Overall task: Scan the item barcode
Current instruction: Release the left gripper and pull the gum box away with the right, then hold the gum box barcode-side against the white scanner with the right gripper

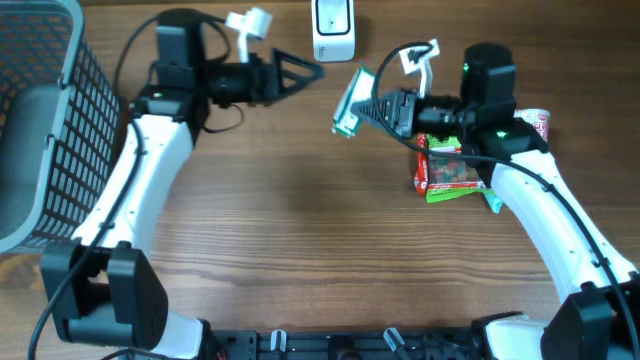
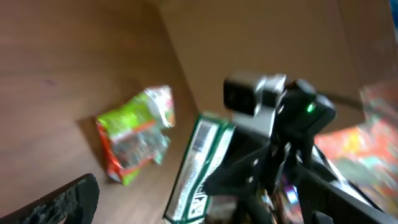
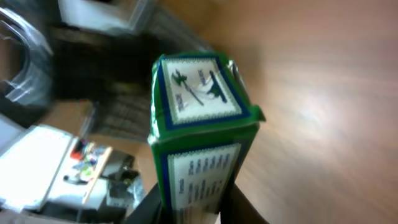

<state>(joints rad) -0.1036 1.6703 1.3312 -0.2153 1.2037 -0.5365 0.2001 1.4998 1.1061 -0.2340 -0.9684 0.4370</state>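
Note:
The item is a green and white box (image 1: 348,100), held in the air just below a white scanner (image 1: 333,30) at the table's back edge. My right gripper (image 1: 372,106) is shut on the box's lower end, with one finger on each side of it (image 3: 193,214). In the right wrist view the box (image 3: 199,137) stands up from the jaws, its printed end face toward the camera. My left gripper (image 1: 305,72) is open and holds nothing, a little to the left of the box. The left wrist view shows the box (image 2: 199,168) fairly sharply, and I can make out a barcode on its side.
A grey wire basket (image 1: 60,120) stands at the far left. Colourful snack packs (image 1: 450,165) lie under my right arm, and one green and red pack (image 2: 134,134) shows in the left wrist view. A red and white item (image 1: 540,122) sits behind them.

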